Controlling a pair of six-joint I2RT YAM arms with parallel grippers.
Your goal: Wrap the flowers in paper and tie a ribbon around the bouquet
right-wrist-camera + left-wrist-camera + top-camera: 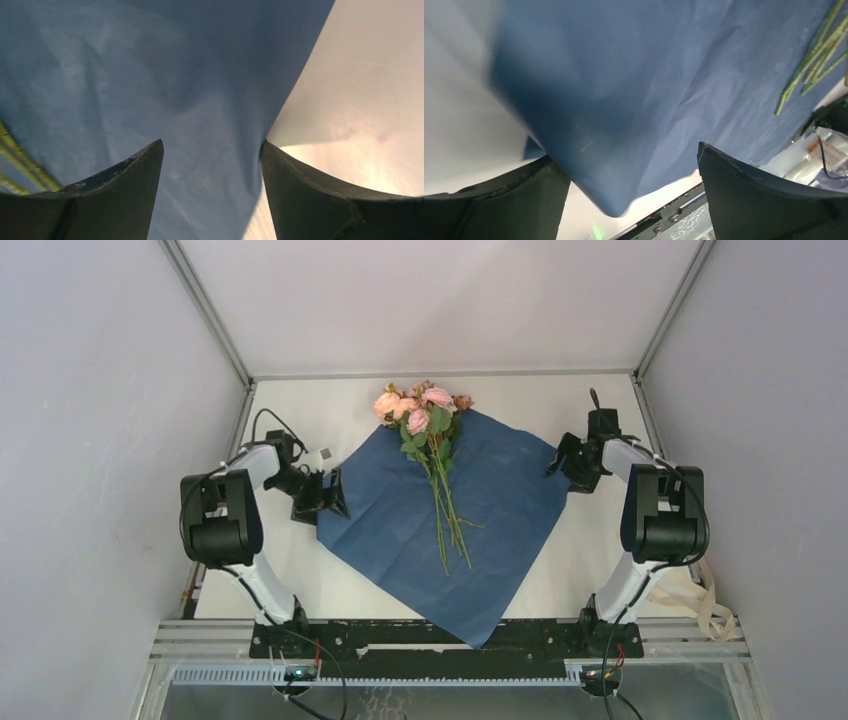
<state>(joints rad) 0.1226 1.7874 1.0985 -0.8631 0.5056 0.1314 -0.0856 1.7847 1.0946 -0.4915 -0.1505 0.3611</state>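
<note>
Soft even light, wrist views seemingly blurred

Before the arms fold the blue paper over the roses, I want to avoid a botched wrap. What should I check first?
1. The dark blue square paper sheet lies spread open: ok.
2. The pink and peach roses on thin green stems lie along its middle: ok.
3. The left gripper straddles the left corner, open: ok.
4. The right gripper straddles the right edge, open: ok.
5. The cream fabric ribbon lies off the sheet, beside the right arm's base: ok.
6. Ribbon untangled: cannot tell.
</note>
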